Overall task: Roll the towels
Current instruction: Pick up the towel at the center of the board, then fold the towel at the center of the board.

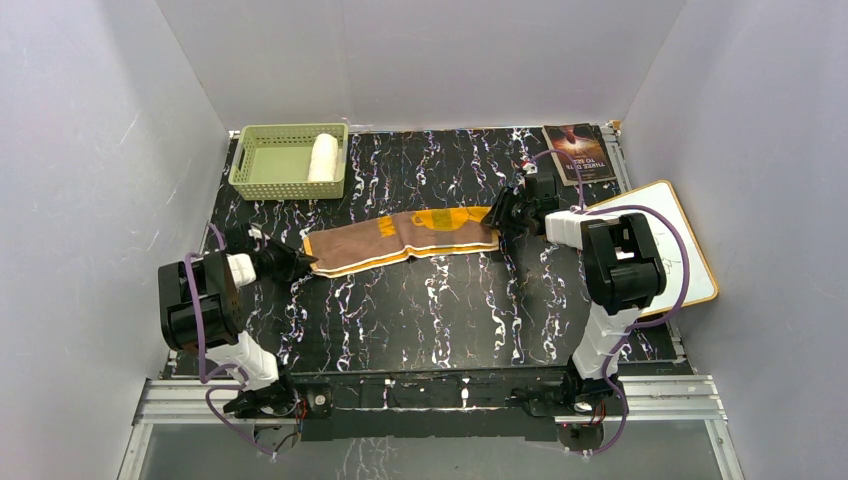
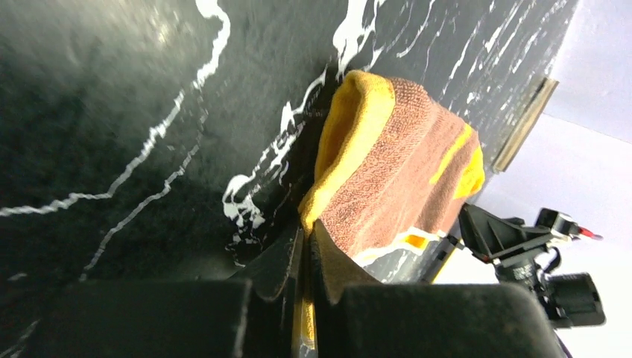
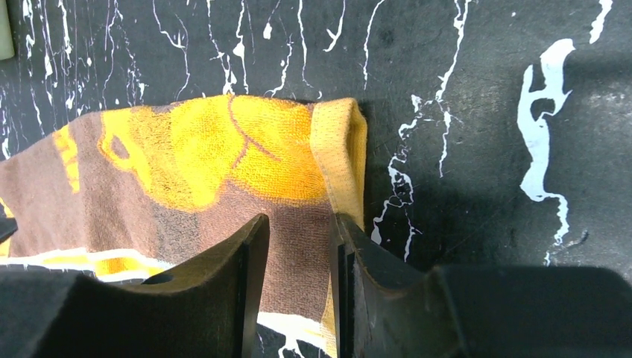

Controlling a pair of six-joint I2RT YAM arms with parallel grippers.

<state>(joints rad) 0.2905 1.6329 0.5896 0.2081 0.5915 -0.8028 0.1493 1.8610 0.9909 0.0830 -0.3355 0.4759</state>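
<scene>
Black marbled table (image 1: pixel 420 320) had the orange towel (image 1: pixel 400 238) stretched between the arms, left gripper (image 1: pixel 305 262) pinched tight on one end, right gripper (image 1: pixel 497 218) opening at the other. Meanwhile the cream towel (image 1: pixel 322 157) sat rolled in the basket (image 1: pixel 265 185), well beyond the left gripper.

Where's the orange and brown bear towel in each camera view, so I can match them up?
Top external: the bear towel lies stretched across the middle of the black white-veined tabletop.
Left wrist: centre-right, near edge pinched by the left gripper.
Right wrist: left half, its end between the fingers of the right gripper.
Shared landmark: that veined tabletop.
</scene>
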